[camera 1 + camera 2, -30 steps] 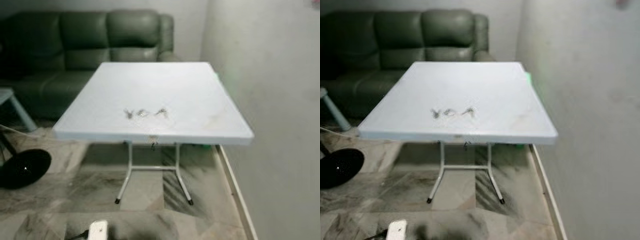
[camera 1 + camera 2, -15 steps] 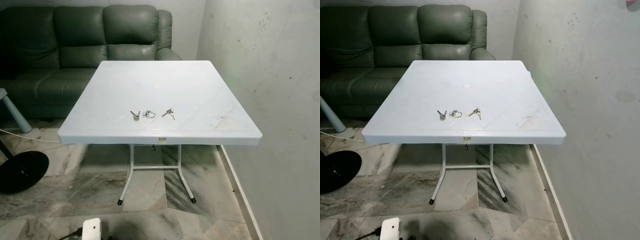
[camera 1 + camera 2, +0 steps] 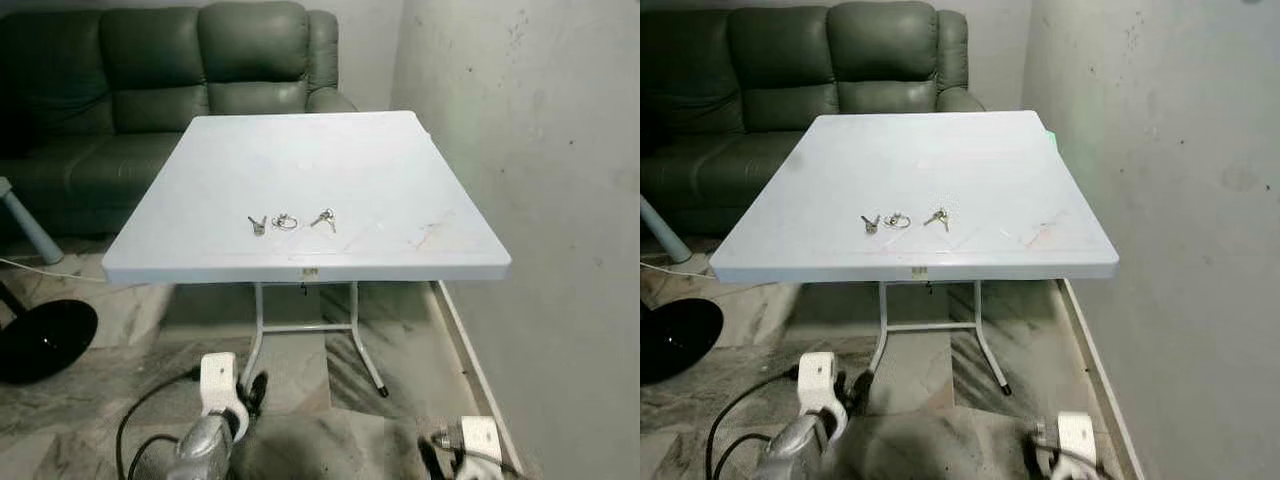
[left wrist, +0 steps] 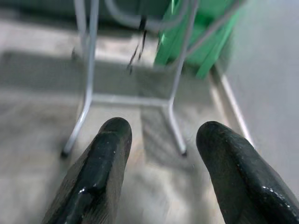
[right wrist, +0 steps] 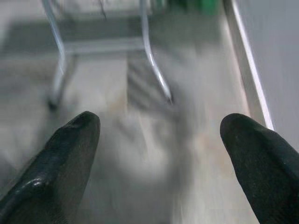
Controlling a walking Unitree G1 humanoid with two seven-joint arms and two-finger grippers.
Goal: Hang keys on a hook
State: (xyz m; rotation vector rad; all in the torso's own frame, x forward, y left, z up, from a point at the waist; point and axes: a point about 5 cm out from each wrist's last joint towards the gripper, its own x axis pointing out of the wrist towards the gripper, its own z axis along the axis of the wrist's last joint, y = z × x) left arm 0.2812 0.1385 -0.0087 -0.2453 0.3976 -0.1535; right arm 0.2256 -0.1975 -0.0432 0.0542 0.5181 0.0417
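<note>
Left eye view: white square table [image 3: 400, 160] on thin metal legs [image 3: 258, 330], standing close beside a grey wall [image 3: 540, 200], with a dark green sofa [image 3: 150, 70] behind its far edge. Keys [image 3: 290, 221] lying flat in a short row near the table's front edge, slightly toward the sofa side of centre: a small key at one end, a ring in the middle, a second key cluster at the other, none of them lifted. Left gripper [image 4: 161, 140] held low in front of the table, well below the tabletop and well apart from the keys, fingers [image 4: 103, 158] spread with a clear gap, nothing between them, pointed at the table's legs and a green object [image 4: 205, 42] beneath the table against the wall. Right gripper [image 5: 159, 154] likewise low before the table, nearer the wall, fingers set wide apart and empty, aimed at the marbled floor [image 5: 154, 93] beside the table's legs and the skirting. Black round base [image 3: 45, 340] on the floor off the table's sofa-side front corner. Dark cable [image 3: 150, 410] hanging from the left gripper in front of the table.
</note>
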